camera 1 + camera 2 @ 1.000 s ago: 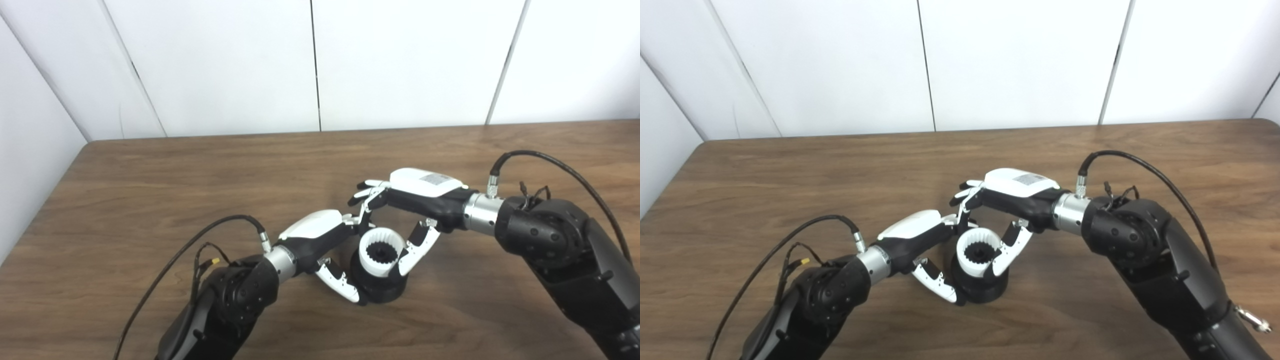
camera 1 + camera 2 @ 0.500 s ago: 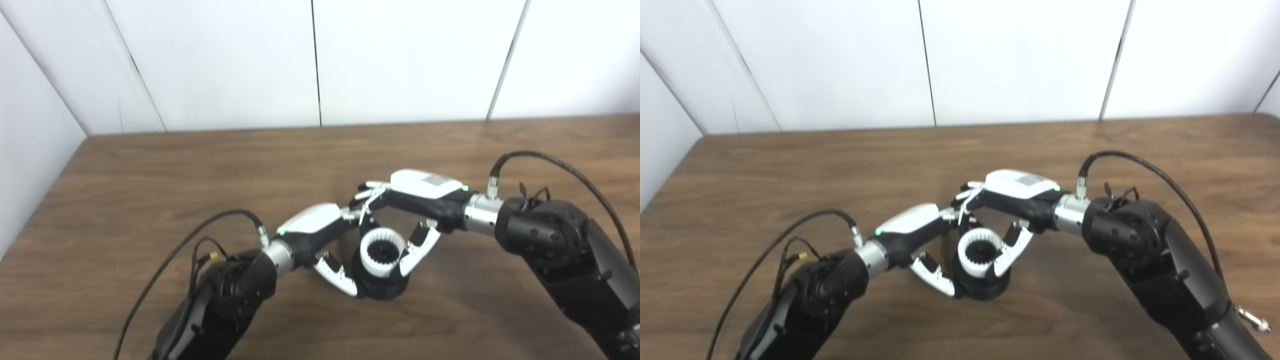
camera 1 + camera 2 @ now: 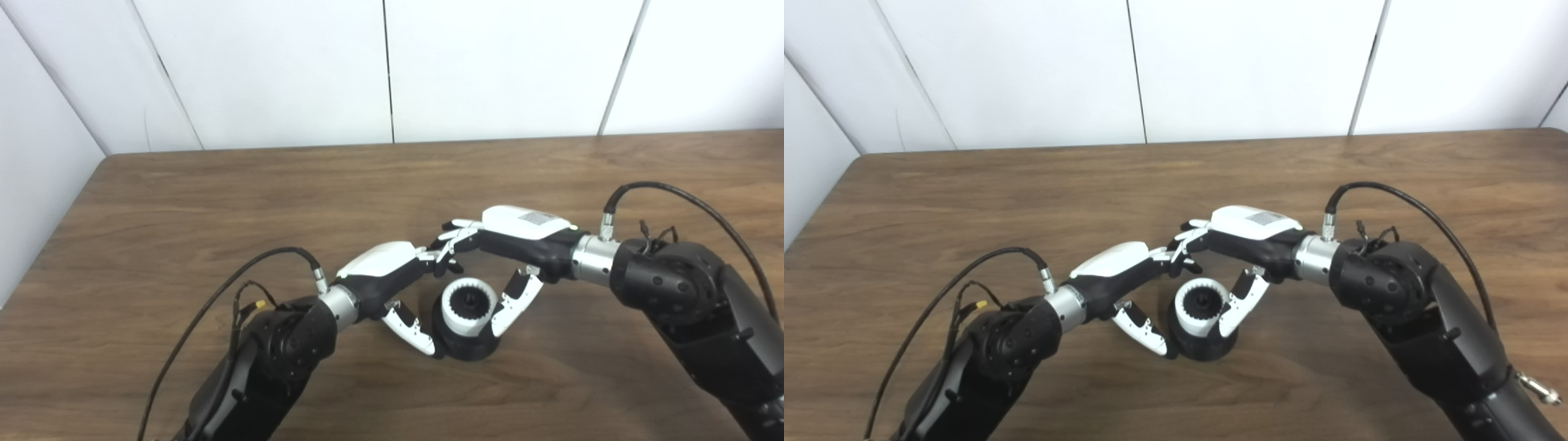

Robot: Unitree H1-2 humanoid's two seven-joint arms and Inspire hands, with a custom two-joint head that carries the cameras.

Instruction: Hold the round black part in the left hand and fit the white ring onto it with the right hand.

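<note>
White toothed ring (image 3: 469, 304) now sits lower on the round black part (image 3: 467, 346), out on the tabletop; left hand (image 3: 401, 288) and right hand (image 3: 502, 263) stay loosely cupped round it, grip uncertain, fit apparently near complete.

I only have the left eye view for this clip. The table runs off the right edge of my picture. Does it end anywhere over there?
Observer: Yes. The right eye view shows the table's far right corner, rounded, where it meets the white wall.
Operator: Anything on the right arm that my picture cuts off?
Observer: A small silver fitting sticks out of the right forearm, close to the picture's lower right edge.
</note>
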